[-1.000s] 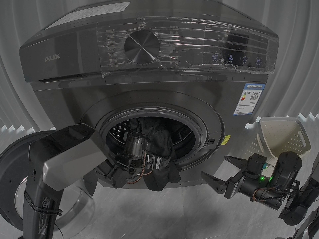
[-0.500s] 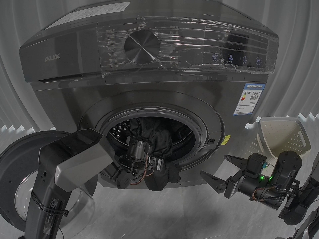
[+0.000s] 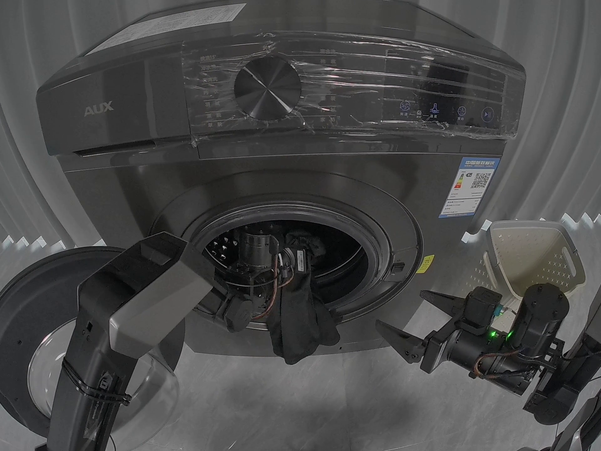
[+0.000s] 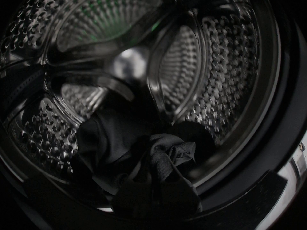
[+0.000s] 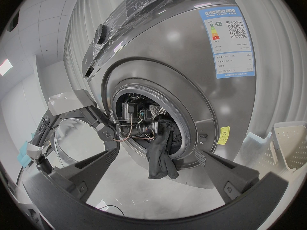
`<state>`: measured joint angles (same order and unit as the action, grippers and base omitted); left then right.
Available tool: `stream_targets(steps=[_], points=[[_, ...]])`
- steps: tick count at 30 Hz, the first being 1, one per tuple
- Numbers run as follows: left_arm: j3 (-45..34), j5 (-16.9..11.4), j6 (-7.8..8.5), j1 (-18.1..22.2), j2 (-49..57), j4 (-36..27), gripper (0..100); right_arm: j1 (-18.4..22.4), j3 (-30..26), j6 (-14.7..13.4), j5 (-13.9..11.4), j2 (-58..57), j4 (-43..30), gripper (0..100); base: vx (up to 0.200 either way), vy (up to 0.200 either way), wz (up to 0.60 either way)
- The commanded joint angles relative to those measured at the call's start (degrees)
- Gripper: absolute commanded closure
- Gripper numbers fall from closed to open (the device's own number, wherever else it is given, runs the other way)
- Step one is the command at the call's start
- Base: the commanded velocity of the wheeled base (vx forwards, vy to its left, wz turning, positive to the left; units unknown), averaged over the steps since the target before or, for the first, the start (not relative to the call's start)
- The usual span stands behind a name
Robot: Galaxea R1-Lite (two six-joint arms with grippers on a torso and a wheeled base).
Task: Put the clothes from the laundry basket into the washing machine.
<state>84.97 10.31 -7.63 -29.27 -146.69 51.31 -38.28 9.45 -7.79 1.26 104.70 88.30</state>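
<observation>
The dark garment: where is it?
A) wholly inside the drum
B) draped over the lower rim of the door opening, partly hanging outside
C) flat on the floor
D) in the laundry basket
B: the dark garment hangs over the washing machine opening's lower rim, its end dangling outside.

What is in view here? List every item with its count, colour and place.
washing machine: one, dark grey, centre, front-loading.
door: one, dark ring with clear window, swung open on the machine's left.
drum: one, shiny perforated metal, inside the opening.
clothes: dark, piece count unclear, partly in the drum, partly hanging out over the lower rim.
laundry basket: one, pale, on the floor right of the machine, tilted.
label: one, blue and white, machine front, upper right.
curtain: pale grey, behind the machine.
left gripper: in the drum mouth, by the top of the hanging cloth.
right gripper: open, holding nothing, low, right of the opening.
</observation>
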Motion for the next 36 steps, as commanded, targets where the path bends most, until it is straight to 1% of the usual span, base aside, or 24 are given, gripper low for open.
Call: stream_targets(steps=[1,3,8,9,14,16,18,19,20,23,25,26,28,36], points=[[4.8,0.8,-0.45,0.7,-2.5,1.7,100,-0.2,0.2,0.0,0.1,0.0,0.0,0,0.000,0.000,0.00],[6.2,0.9,-0.45,0.9,-3.9,2.3,100,-0.2,0.2,0.0,0.1,0.0,0.0,0,0.000,0.000,0.00],[6.1,0.9,-0.37,0.8,-4.1,2.7,100,-0.2,0.2,0.0,0.1,-0.2,0.0,0,0.000,0.000,0.00],[6.1,0.9,-0.37,0.8,-4.1,2.8,0,-0.2,0.2,0.0,0.1,-0.2,0.0,0,0.000,0.000,0.00],[4.6,0.9,-0.10,0.7,-3.6,3.8,0,-0.1,0.2,0.0,0.0,0.0,0.0,0,0.000,0.000,0.00],[1.3,0.8,0.07,0.4,-1.9,3.7,0,-0.1,0.1,0.0,0.0,0.1,0.0,0,0.000,0.000,0.00],[-2.7,-0.1,0.16,0.2,0.4,3.2,0,-0.1,0.1,0.0,0.0,0.1,0.0,0,0.000,0.000,0.00],[-2.7,-0.1,0.16,0.2,0.4,3.2,0,-0.1,0.1,0.0,0.0,0.1,0.0,0,0.000,0.000,0.00],[-7.5,-1.4,0.42,-0.3,2.5,2.9,0,-0.1,0.1,0.0,0.0,0.1,-0.1,0,0.000,0.000,0.00],[-12.8,-3.6,1.30,-1.1,4.7,2.7,0,-0.2,0.1,0.0,0.0,0.1,0.0,0,0.000,0.000,0.00],[-16.1,-4.7,2.36,-1.3,5.9,2.4,0,-0.2,0.0,0.0,0.0,0.1,-0.1,0,0.000,0.000,0.00],[-16.2,-4.8,2.45,-1.3,5.9,2.4,0,-0.2,0.0,0.0,0.0,0.1,-0.1,0,0.000,0.000,0.00],[-18.0,-5.5,3.24,-1.5,5.8,2.5,0,-0.2,0.1,0.0,0.0,0.1,-0.1,0,0.000,0.000,0.00],[-17.8,-5.6,3.41,-1.8,3.1,2.7,0,-0.2,0.1,0.0,0.0,0.1,-0.1,0,0.000,0.000,0.00]])
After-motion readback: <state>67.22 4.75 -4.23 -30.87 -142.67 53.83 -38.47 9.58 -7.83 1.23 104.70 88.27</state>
